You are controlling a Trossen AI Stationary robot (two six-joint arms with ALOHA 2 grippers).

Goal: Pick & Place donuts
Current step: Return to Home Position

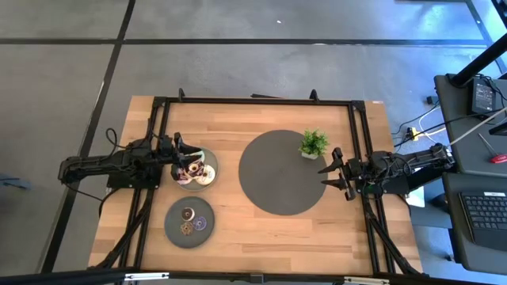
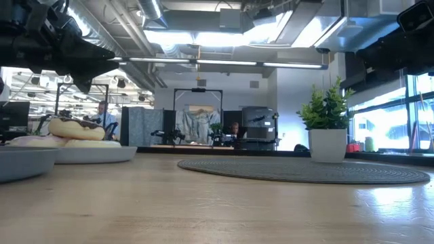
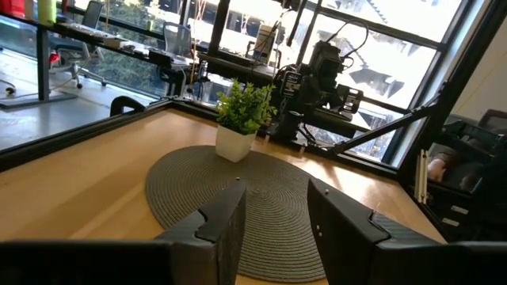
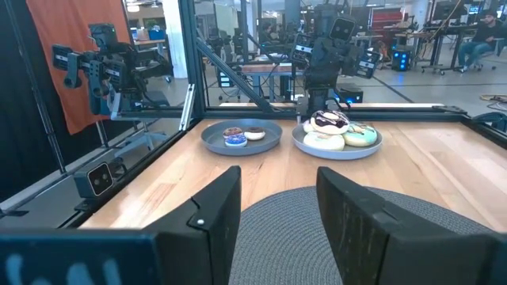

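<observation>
Several larger donuts, among them cream, pale-green and chocolate-topped ones (image 4: 329, 121), are piled on a grey plate (image 1: 207, 179) at the table's left. Tiny brown and purple donuts (image 1: 190, 221) lie on a second grey plate (image 1: 176, 233) nearer the front edge. My left gripper (image 1: 184, 156) is open and hovers above the pile's left side, holding nothing. In the left wrist view its fingers (image 3: 273, 226) point level toward the mat. My right gripper (image 1: 327, 169) is open at the round mat's right edge, facing the plates (image 4: 277, 214).
A large round grey woven mat (image 1: 283, 172) fills the table's middle. A small green potted plant (image 1: 313, 144) stands on its far right part. Black frame rails (image 1: 253, 100) run along the table's far edge and both sides. Bare wood lies in front of the mat.
</observation>
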